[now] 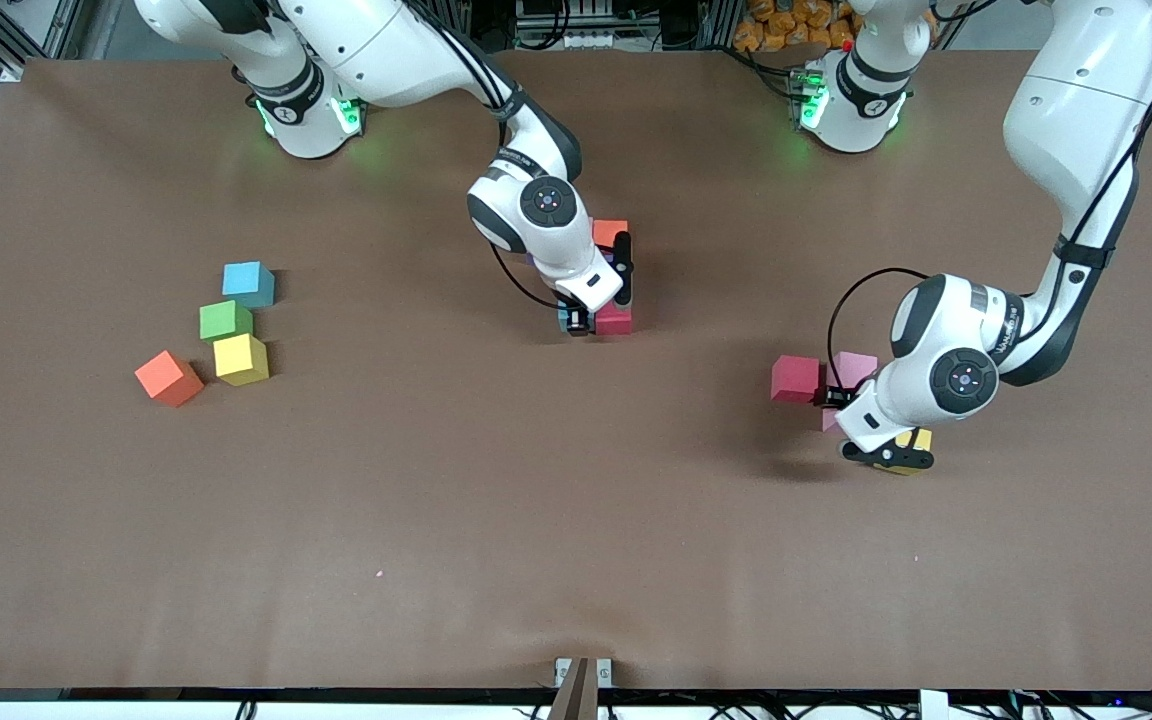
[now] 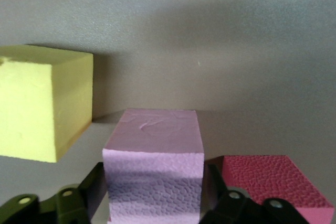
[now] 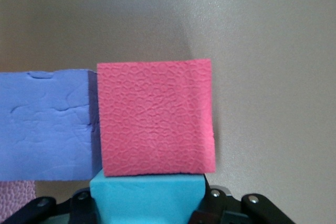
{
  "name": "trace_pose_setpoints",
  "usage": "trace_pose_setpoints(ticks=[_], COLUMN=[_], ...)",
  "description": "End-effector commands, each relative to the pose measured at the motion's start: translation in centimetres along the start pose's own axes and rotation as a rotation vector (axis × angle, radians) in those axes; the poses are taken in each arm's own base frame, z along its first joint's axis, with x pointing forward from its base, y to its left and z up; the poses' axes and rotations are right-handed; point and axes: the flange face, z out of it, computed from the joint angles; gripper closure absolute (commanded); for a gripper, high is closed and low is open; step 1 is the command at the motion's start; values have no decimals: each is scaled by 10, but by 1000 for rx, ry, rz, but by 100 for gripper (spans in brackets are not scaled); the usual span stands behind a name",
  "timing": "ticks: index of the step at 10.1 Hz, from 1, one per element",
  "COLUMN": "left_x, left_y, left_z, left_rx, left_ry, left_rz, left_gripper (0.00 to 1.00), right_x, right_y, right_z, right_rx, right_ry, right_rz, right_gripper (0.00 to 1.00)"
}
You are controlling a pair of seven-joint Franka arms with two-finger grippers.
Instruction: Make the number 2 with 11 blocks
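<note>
My right gripper [image 1: 576, 322] is shut on a light blue block [image 3: 147, 198] and holds it edge to edge against a red block [image 1: 614, 320] in the group at mid-table. In the right wrist view the red block [image 3: 156, 116] touches a purple block [image 3: 44, 124], and a pink corner [image 3: 16, 198] shows beside the blue one. An orange block [image 1: 609, 232] lies at the group's end nearest the bases. My left gripper [image 1: 833, 420] is closing around a pink block [image 2: 153, 182], low between a yellow block [image 2: 42, 103] and a red block [image 2: 273, 182].
Toward the right arm's end lie a light blue block [image 1: 248, 283], a green cube [image 1: 226, 320], a yellow block [image 1: 241, 358] and an orange block [image 1: 169, 377]. By the left gripper sit a red block [image 1: 796, 380], a pink block [image 1: 854, 368] and a yellow block [image 1: 914, 440].
</note>
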Motion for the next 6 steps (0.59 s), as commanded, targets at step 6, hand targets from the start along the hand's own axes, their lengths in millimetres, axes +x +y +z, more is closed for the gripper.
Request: trace_pose_setpoints(ticks=[6], left_x=[11], left_y=[0], left_z=[-10], left_rx=[-14], left_ry=[23], left_rz=[-24], left_gripper=[54], right_x=[-6], right_y=[6], right_z=[-28], right_rx=[-7], right_ry=[-40], right_rz=[14], right_gripper=[0])
